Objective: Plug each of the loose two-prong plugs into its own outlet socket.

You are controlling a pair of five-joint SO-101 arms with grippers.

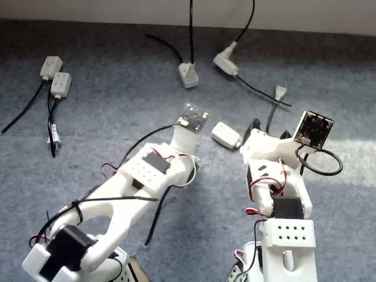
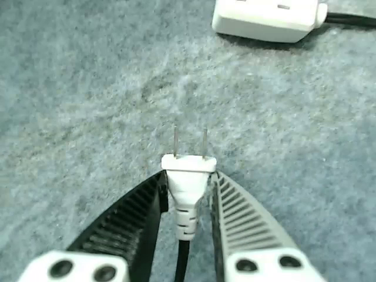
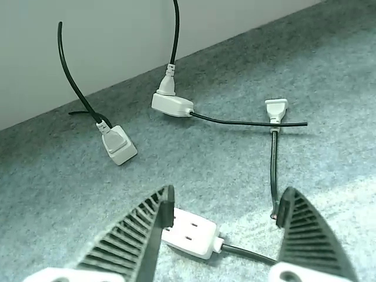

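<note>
Five white outlet sockets are lying on the carpet. Two unplugged two-prong plugs are showing plainly, and the left arm is holding a plug.

No text, label or number can be read anywhere
</note>
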